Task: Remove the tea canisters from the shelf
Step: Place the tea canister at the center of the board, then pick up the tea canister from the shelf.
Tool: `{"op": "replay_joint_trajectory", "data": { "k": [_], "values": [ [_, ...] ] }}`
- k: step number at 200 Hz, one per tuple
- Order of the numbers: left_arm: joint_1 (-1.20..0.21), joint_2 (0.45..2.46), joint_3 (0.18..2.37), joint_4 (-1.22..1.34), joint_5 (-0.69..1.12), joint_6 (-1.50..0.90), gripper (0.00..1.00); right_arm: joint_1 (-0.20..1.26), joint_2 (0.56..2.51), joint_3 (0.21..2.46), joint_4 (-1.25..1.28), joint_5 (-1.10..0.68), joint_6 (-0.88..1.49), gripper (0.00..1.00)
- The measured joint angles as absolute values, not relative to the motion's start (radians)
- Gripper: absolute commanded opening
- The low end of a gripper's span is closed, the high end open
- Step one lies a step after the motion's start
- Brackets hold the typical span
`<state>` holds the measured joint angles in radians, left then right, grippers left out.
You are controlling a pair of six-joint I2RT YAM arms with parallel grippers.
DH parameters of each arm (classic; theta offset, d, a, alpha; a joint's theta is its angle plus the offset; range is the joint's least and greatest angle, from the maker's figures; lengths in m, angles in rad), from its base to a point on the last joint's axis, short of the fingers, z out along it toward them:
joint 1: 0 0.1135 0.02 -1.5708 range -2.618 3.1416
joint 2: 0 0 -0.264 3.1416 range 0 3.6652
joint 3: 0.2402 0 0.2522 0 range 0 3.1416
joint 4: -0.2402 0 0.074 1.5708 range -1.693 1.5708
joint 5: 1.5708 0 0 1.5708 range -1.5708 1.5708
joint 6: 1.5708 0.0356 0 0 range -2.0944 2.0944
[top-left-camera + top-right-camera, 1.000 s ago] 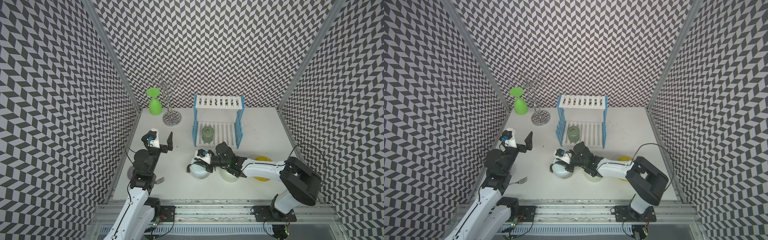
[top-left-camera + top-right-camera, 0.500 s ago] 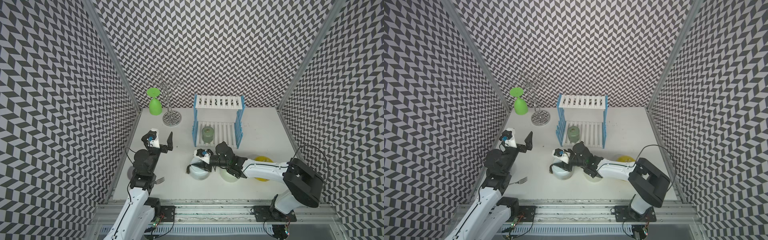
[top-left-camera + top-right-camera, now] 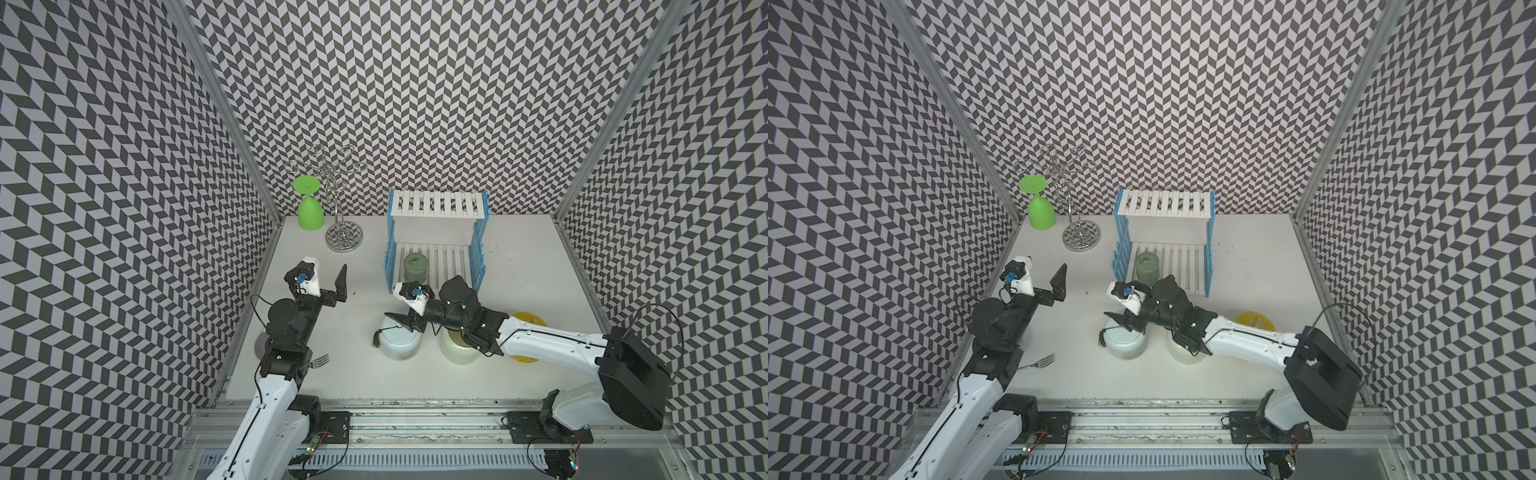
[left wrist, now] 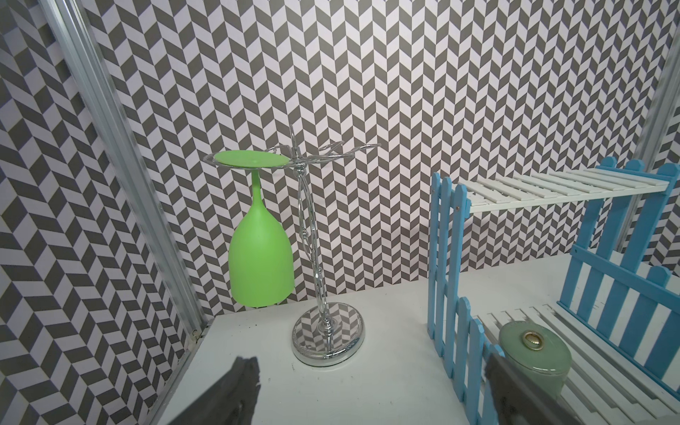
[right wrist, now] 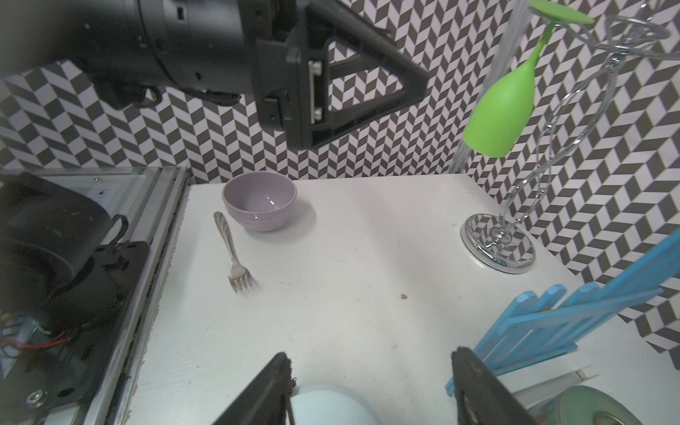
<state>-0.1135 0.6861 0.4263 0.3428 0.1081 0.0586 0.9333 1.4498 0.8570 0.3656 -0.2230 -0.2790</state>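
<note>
Now, right gripper [image 5: 371, 355]: jaws spread wide, gripping nothing, hanging just over the pale blue canister [image 3: 401, 347], one finger close by its lid.
Left gripper [image 4: 369, 363]: fully parted, empty, raised above the table [image 3: 415, 386], pointed toward the shelf [image 3: 438, 203].
Sage green canister [image 3: 416, 268]: upright on the shelf's lower tier, at the end nearer the left arm.
Pale blue canister: on the table, in front of the shelf.
Cream canister [image 3: 457, 353]: just beside the blue one, partly under the right arm.
Yellow canister [image 3: 530, 332]: further right, largely hidden by that arm.
</note>
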Motion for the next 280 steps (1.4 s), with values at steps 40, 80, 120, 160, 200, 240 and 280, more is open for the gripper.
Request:
{"op": "replay_joint_trajectory", "data": {
  "k": [40,80,120,160,200,240,280],
  "values": [
    [-0.118,0.692,0.427,0.342,0.125,0.058,1.00,0.933,1.372,0.847,0.339,-0.133,-0.261,0.91],
    [-0.125,0.712,0.430,0.324,0.154,0.058,1.00,0.925,1.303,0.833,0.284,-0.048,-0.258,0.95],
    [-0.133,0.733,0.463,0.317,0.182,0.063,1.00,0.910,1.248,0.832,0.208,0.025,-0.253,0.99],
    [-0.147,0.765,0.500,0.308,0.225,0.070,1.00,0.866,1.164,0.832,0.155,0.064,-0.234,1.00],
    [-0.189,0.826,0.577,0.234,0.250,0.134,1.00,0.784,1.077,0.821,0.121,0.087,-0.198,1.00],
    [-0.238,0.918,0.712,0.130,0.286,0.229,1.00,0.736,0.985,0.788,0.075,0.125,-0.197,1.00],
    [-0.302,1.056,0.881,-0.027,0.331,0.332,1.00,0.705,0.895,0.738,0.052,0.167,-0.205,0.99]
  ]
}}
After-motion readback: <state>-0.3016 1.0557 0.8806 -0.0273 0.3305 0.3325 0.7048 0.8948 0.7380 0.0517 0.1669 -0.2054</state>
